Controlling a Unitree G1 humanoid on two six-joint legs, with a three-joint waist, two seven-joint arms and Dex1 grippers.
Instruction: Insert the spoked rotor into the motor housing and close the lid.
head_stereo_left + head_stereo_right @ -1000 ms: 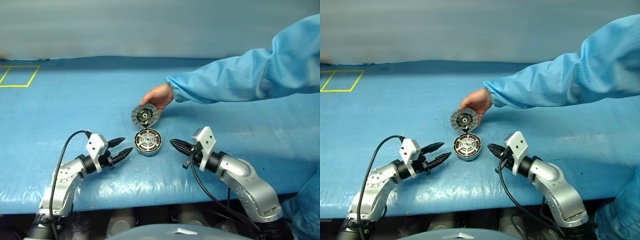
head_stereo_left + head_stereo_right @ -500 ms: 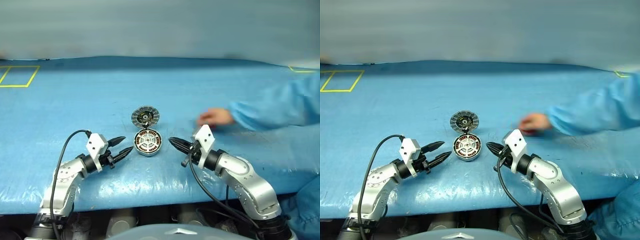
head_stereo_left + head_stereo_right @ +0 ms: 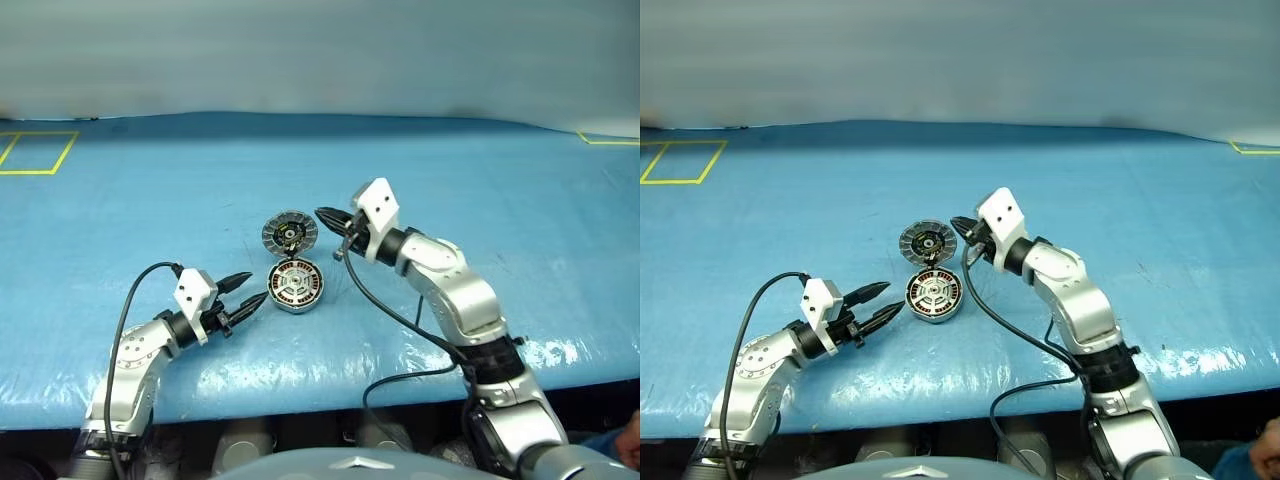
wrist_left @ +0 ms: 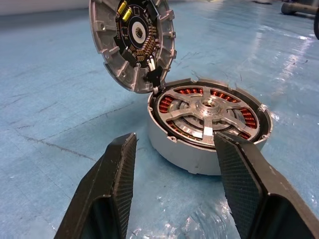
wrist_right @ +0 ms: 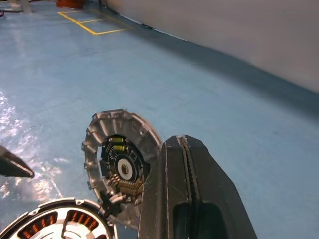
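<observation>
Since a second ago we see the right gripper (image 3: 322, 214) lifted from beside the motor housing (image 3: 295, 285) and carried up and toward the lid (image 3: 290, 233), its tip now right at the lid's rim on the robot's right; we cannot tell whether it touches. The person's blue-sleeved arm and hand, which reached to the lid earlier, have gone from the table (image 3: 150, 210). The housing, lid and left gripper (image 3: 250, 288) have kept their places.

We find the right gripper's two black fingers pressed together with nothing between them. The left gripper's fingers (image 4: 117, 184) stand parted and empty, low over the blue table cover, with the housing just ahead of them.

The spoked rotor (image 4: 209, 110) already sits inside the housing, its silver spokes and hub lying flat over the copper-coloured windings. The lid stands open, tilted up on its hinge at the far edge of the housing, its ribbed inner face and dark centre turned toward us.
</observation>
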